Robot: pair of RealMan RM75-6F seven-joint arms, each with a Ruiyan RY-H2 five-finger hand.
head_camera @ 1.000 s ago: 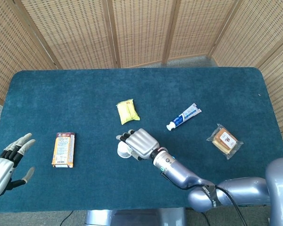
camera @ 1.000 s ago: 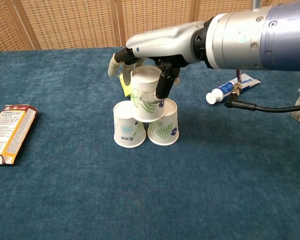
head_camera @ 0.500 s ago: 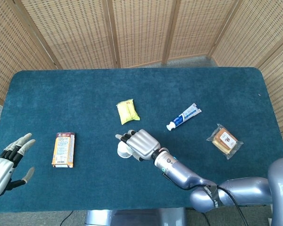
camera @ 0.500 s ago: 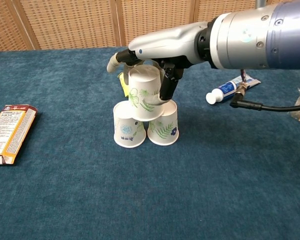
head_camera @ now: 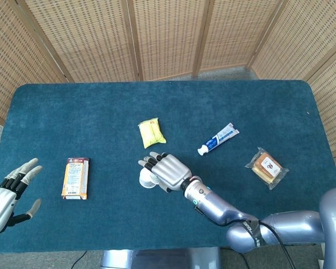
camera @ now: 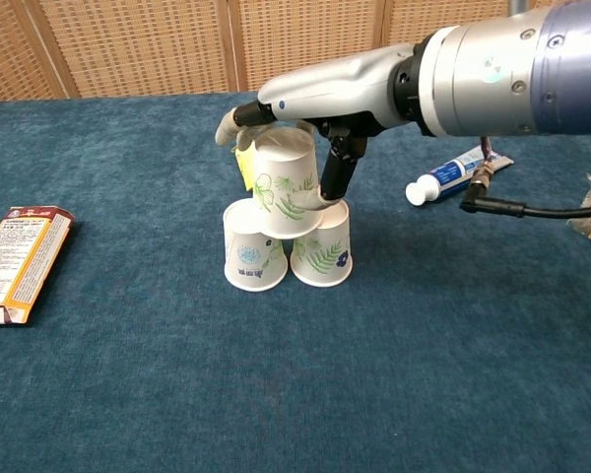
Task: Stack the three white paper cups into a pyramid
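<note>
Three white cups stacked as a pyramid near the middle of the blue table (camera: 128, 394): two base cups upside down and touching, left one (camera: 253, 246) with a blue print, right one (camera: 322, 244) with green leaves. Top cup (camera: 287, 185) upside down across both, tilted slightly. Right hand (camera: 310, 103) arched over the top cup, thumb (camera: 337, 169) down along its right side, touching or nearly so; other fingers (camera: 229, 126) curled past its far left edge. Cannot tell whether gripping or just clear of the cup. From the head view, right hand (head_camera: 167, 170) covering most of the stack, only a bit of white rim (head_camera: 146, 180) showing.

Left hand (head_camera: 8, 193) at the table's left edge, holding nothing, fingers spread apart.

Orange box (head_camera: 75, 177) flat, well left of the stack. Yellow packet (head_camera: 151, 132) behind the cups. Toothpaste tube (head_camera: 218, 139) to the right, and a wrapped snack (head_camera: 266, 167) further right.
</note>
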